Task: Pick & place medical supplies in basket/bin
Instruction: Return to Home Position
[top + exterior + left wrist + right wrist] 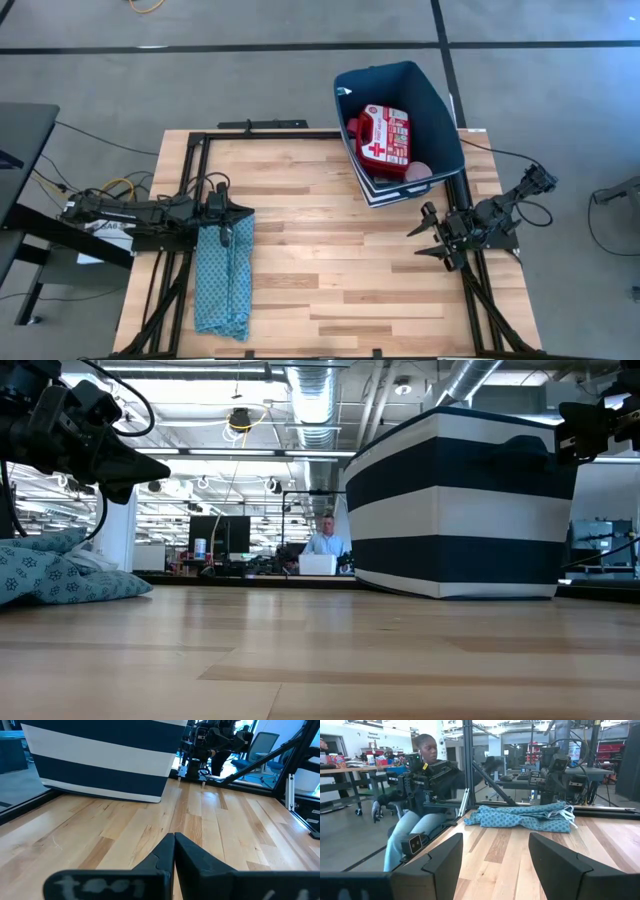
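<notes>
The navy bin (440,110) stands at the table's far right, its striped side (460,510) on the wood. Inside it lie the red-and-white first aid pouch (382,137) and a pink round piece (418,171). My left gripper (245,212) rests shut at the table's left edge, above the far end of a folded teal cloth (224,275). My right gripper (422,232) rests open at the right edge, near the bin's near corner, with nothing between its fingers (440,860).
The teal patterned cloth (525,817) lies along the left side of the table. A bare stretch of wood (330,260) spans between the two arms. A person sits beyond the table's near edge, and another sits far behind it (325,540).
</notes>
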